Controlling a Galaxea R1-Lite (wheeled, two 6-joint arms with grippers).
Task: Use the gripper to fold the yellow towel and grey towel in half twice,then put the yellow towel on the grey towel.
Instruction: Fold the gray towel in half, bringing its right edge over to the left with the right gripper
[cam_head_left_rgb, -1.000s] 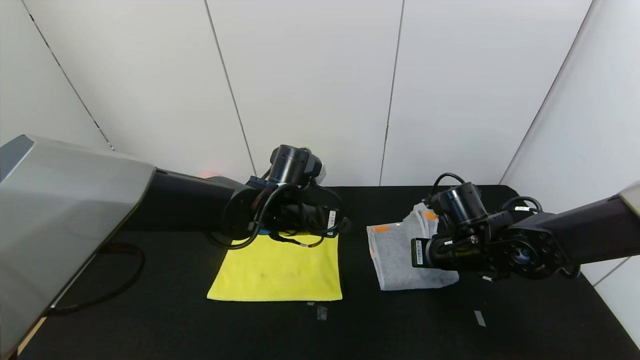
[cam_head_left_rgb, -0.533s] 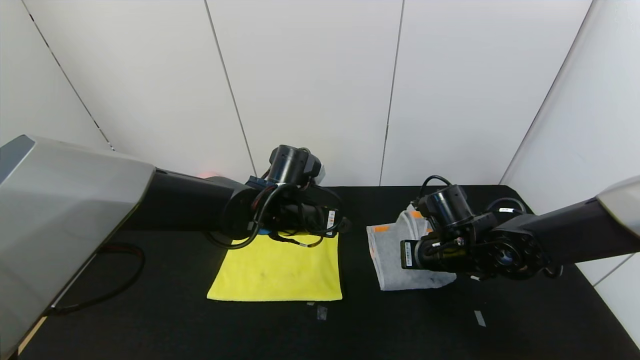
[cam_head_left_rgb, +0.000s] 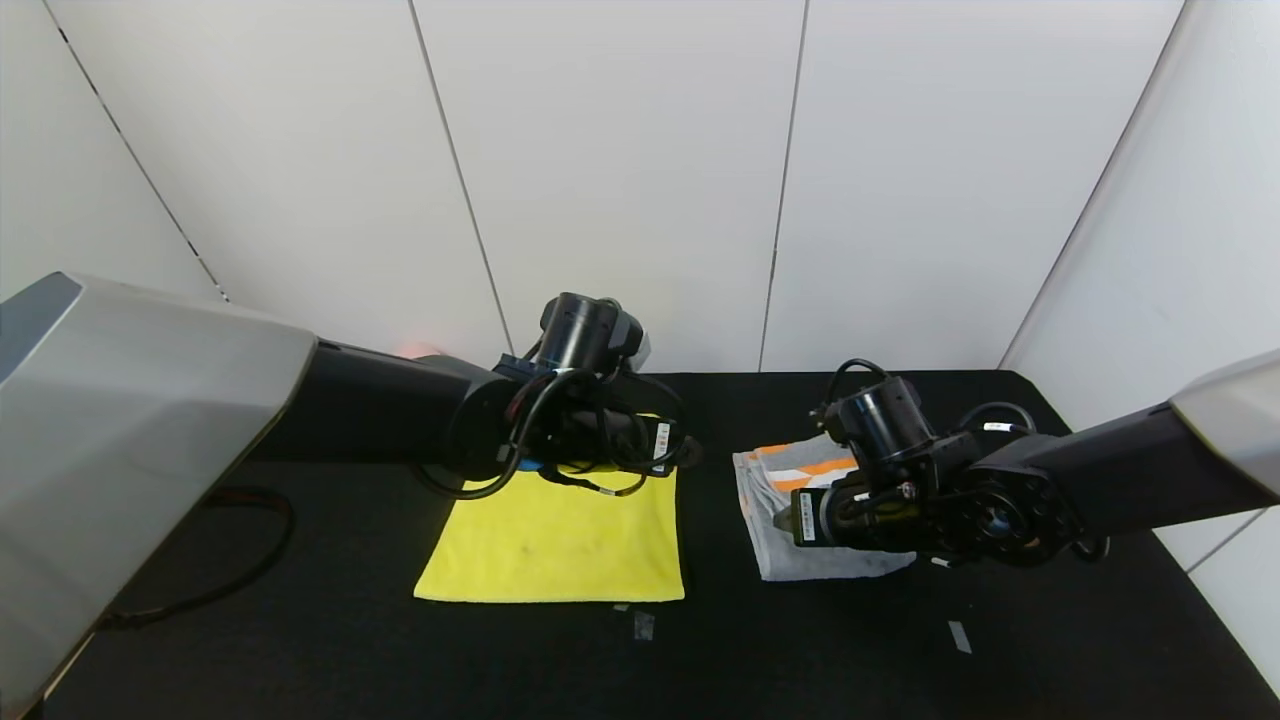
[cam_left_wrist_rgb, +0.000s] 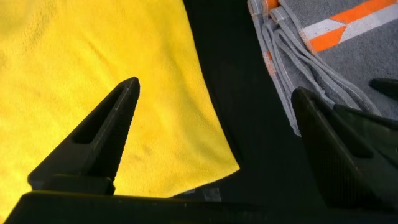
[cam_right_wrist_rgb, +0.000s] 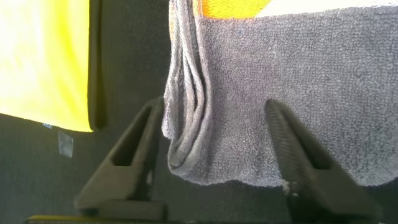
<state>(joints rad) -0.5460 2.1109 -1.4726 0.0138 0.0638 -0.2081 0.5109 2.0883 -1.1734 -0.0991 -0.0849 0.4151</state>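
The yellow towel (cam_head_left_rgb: 560, 540) lies flat on the black table, left of centre; it also shows in the left wrist view (cam_left_wrist_rgb: 93, 62). My left gripper (cam_left_wrist_rgb: 216, 87) is open and empty, hovering over its far right corner (cam_head_left_rgb: 680, 452). The grey towel (cam_head_left_rgb: 790, 540) lies folded at the right, with its orange stripes (cam_head_left_rgb: 812, 462) facing up at the far end. My right gripper (cam_head_left_rgb: 783, 520) is low over it, open. In the right wrist view the gripper (cam_right_wrist_rgb: 212, 106) has its jaws wide on either side of the grey towel's (cam_right_wrist_rgb: 298, 81) layered folded edge.
The black table (cam_head_left_rgb: 300, 620) carries two small tape marks near the front (cam_head_left_rgb: 644, 625) (cam_head_left_rgb: 959, 636). A black cable (cam_head_left_rgb: 230, 560) loops at the left. White wall panels stand close behind the table. A dark gap of table separates the two towels.
My right gripper moved left and down, bringing the raised grey flap over. The flap now lies flat with the orange stripes on top. The left arm has not moved.
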